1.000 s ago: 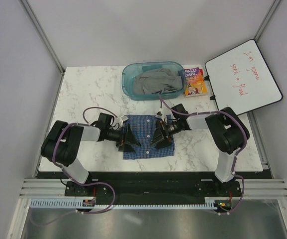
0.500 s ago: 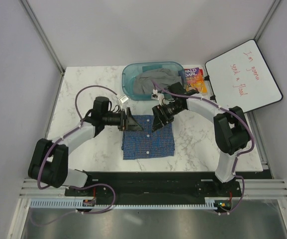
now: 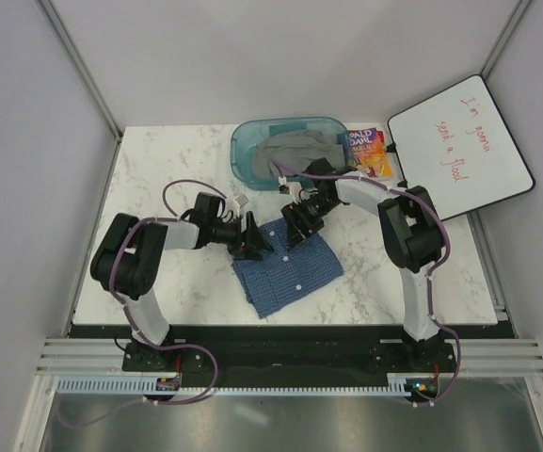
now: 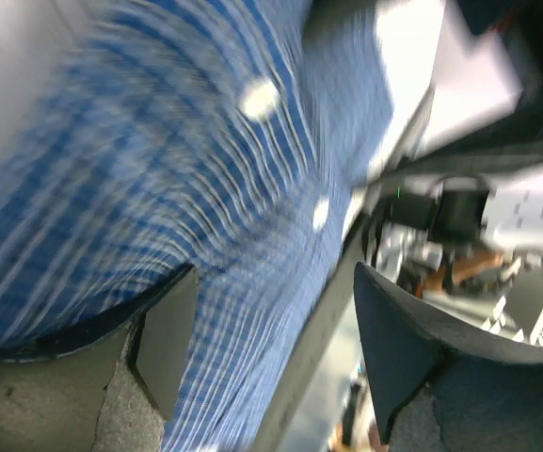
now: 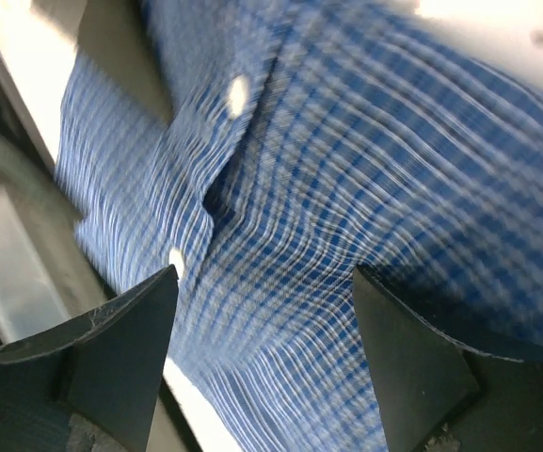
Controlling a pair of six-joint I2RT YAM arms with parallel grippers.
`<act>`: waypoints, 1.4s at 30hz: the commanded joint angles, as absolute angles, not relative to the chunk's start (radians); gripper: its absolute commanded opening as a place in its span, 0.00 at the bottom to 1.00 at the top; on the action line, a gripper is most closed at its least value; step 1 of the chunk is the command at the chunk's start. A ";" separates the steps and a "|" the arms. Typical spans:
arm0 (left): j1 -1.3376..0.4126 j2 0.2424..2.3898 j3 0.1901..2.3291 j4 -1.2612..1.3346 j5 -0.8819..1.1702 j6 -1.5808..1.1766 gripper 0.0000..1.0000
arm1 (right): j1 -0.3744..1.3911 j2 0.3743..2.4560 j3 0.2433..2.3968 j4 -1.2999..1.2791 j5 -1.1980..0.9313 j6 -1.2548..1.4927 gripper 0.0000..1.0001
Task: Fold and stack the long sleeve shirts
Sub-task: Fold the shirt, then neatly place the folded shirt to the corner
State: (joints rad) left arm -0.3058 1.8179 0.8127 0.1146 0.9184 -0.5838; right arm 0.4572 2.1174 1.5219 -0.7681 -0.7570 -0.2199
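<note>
On your marble table (image 3: 158, 169) the folded blue checked shirt (image 3: 295, 273) lies askew near the front middle, with the left gripper (image 3: 260, 243) and right gripper (image 3: 295, 234) at its far edge — both spread wide over the cloth, clamping nothing.

The shirt (image 3: 287, 270) is blue with a fine white check and small white buttons (image 3: 296, 287). The table (image 3: 172, 160) is white marble with grey veining. The bin (image 3: 241, 155) is translucent teal, and the cloth (image 3: 295, 155) in it is grey. The book (image 3: 366, 153) is purple, orange and yellow. The whiteboard (image 3: 459, 146) is white, black-edged, with red handwriting.
</note>
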 commanded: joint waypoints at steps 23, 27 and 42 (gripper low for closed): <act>-0.173 1.819 1.158 -0.600 0.821 0.112 0.79 | 0.581 1.914 1.367 -0.715 -0.502 -0.367 0.46; -0.199 1.925 1.232 -0.649 0.882 0.170 0.81 | 0.584 2.003 1.368 -0.666 -0.466 -0.376 0.43; -0.282 2.097 1.183 -0.433 1.005 -0.129 0.70 | 0.591 2.013 1.350 -0.663 -0.437 -0.459 0.39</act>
